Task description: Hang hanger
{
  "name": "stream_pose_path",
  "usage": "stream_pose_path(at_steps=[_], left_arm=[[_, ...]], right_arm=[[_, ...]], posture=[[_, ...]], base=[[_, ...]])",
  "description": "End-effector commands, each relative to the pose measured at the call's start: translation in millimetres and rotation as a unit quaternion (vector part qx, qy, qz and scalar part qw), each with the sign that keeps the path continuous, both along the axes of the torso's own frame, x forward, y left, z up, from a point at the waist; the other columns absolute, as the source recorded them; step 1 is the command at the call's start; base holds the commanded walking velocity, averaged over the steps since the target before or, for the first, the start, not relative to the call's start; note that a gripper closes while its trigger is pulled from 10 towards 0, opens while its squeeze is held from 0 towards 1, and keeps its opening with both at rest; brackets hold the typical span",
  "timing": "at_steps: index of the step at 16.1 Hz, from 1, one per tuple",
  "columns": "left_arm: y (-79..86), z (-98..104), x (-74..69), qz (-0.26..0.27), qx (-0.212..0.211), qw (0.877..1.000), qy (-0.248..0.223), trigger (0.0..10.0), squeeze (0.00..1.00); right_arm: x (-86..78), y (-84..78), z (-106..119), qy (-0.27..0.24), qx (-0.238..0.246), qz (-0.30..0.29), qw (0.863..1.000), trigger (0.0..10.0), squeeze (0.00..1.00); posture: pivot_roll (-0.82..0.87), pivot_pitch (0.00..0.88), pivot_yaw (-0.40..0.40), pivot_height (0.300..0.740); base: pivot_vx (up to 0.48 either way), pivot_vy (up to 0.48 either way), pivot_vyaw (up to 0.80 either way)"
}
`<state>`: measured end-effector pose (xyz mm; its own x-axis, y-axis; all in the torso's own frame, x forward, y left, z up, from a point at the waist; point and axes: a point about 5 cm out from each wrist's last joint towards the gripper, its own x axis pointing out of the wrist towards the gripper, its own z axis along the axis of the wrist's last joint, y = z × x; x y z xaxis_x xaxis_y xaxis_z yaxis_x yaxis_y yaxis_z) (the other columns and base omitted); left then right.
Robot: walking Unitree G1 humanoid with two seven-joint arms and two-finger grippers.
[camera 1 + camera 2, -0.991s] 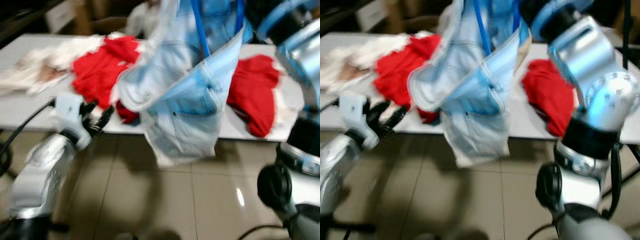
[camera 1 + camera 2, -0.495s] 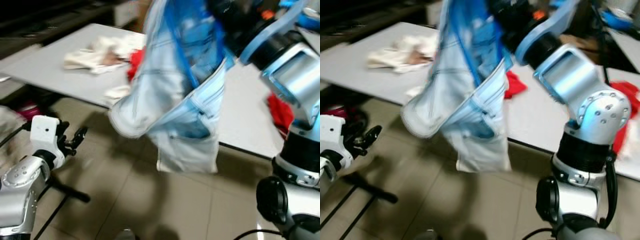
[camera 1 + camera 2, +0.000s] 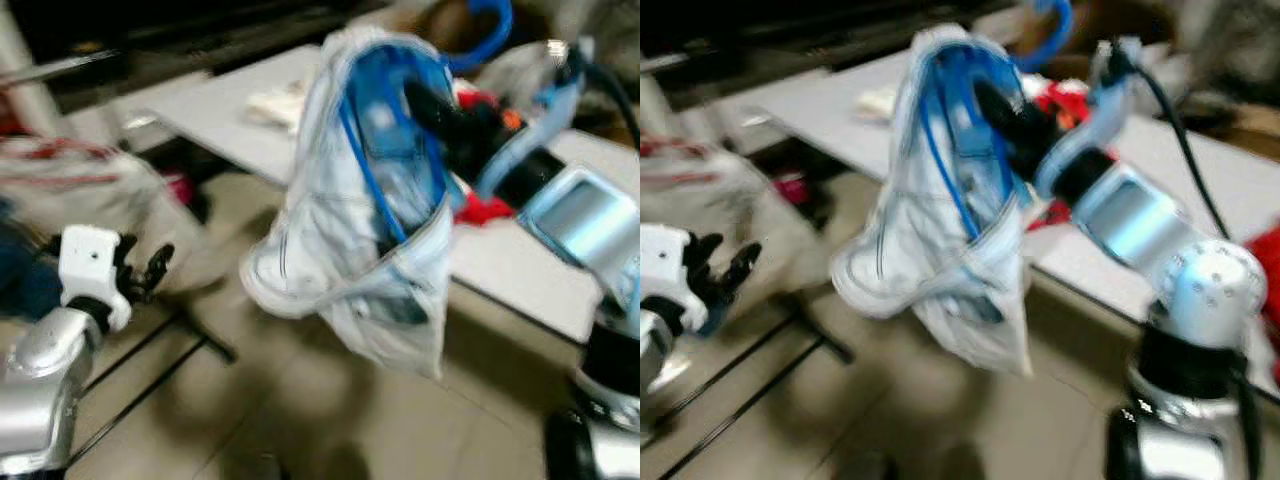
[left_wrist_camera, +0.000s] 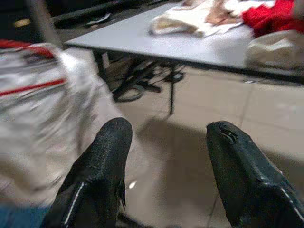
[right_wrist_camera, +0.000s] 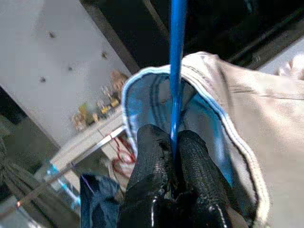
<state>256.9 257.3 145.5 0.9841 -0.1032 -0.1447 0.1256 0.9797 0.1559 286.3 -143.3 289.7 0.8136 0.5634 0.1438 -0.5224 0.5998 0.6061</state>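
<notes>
Hanger (image 5: 176, 71) in transit: right gripper (image 5: 173, 156) clamps the blue wire, pale denim (image 3: 350, 270) draped just below it, carried clear of the table (image 3: 240, 110), hanging judged not yet done; left gripper (image 4: 166, 156) gapes empty, low.

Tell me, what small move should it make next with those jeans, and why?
Probably keep carrying them toward the clothes rail: the right gripper is shut on the blue hanger with the jeans dangling off the floor, while the left gripper hangs open and idle.
</notes>
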Motion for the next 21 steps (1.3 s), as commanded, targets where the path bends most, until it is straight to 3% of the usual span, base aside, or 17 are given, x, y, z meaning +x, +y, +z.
stream_pose_path(at_steps=[1, 4, 5, 6, 11, 13, 17, 21], left_arm=[[-5.4, 2, 3.2, -0.004, 0.007, 1.000, -0.008, 10.0, 0.00], [-12.0, 1, 5.2, -0.015, 0.012, 1.000, -0.008, 10.0, 0.00], [-15.1, -1, 5.7, -0.018, 0.013, 1.000, -0.006, 10.0, 0.00], [-16.3, -2, 6.0, -0.019, 0.014, 1.000, -0.006, 10.0, 0.00], [-37.6, -6, 11.4, -0.036, -0.006, 0.999, -0.011, 10.0, 0.00], [-50.9, -5, 19.3, -0.052, -0.016, 0.998, -0.020, 10.0, 0.00], [-82.2, 2, 35.1, -0.103, -0.048, 0.993, -0.040, 10.0, 0.00], [-88.9, -9, 36.1, -0.100, -0.038, 0.994, -0.029, 10.0, 0.00]], right_arm=[[-8.2, 4.5, 1, -0.039, -0.038, 0.032, 0.998, 10.0, 0.00], [-17.0, 9.0, -26, -0.047, -0.157, 0.063, 0.984, 10.0, 0.00], [-21.3, 8.7, -42, -0.061, -0.242, 0.074, 0.966, 10.0, 0.00], [-22.0, 7.9, -46, -0.064, -0.264, 0.076, 0.959, 10.0, 0.00], [-13.0, -4.0, -76, -0.071, -0.245, 0.043, 0.966, 10.0, 0.00], [-8.1, -7.6, -97, -0.040, -0.221, 0.010, 0.974, 10.0, 0.00], [-1.7, -7.9, -141, 0.012, -0.215, -0.023, 0.976, 10.0, 0.00], [6.4, -4.9, -146, 0.009, -0.215, -0.054, 0.975, 10.0, 0.00]], posture=[[-0.03, 0.035, -0.024, 0.740], [-0.03, 0.038, -0.024, 0.740], [-0.03, 0.042, -0.022, 0.740], [-0.03, 0.042, -0.022, 0.740], [-0.04, 0.040, -0.035, 0.740], [-0.04, 0.036, -0.035, 0.740], [-0.06, 0.016, 0.002, 0.740], [-0.07, 0.000, 0.001, 0.740]], base=[[0.000, 0.000, 0.79], [0.000, 0.000, 0.79], [0.000, 0.000, 0.66], [0.000, 0.000, 0.66], [0.000, 0.000, 0.77], [0.000, 0.000, 0.80], [0.000, 0.000, 0.80], [0.000, -0.091, 0.80]])
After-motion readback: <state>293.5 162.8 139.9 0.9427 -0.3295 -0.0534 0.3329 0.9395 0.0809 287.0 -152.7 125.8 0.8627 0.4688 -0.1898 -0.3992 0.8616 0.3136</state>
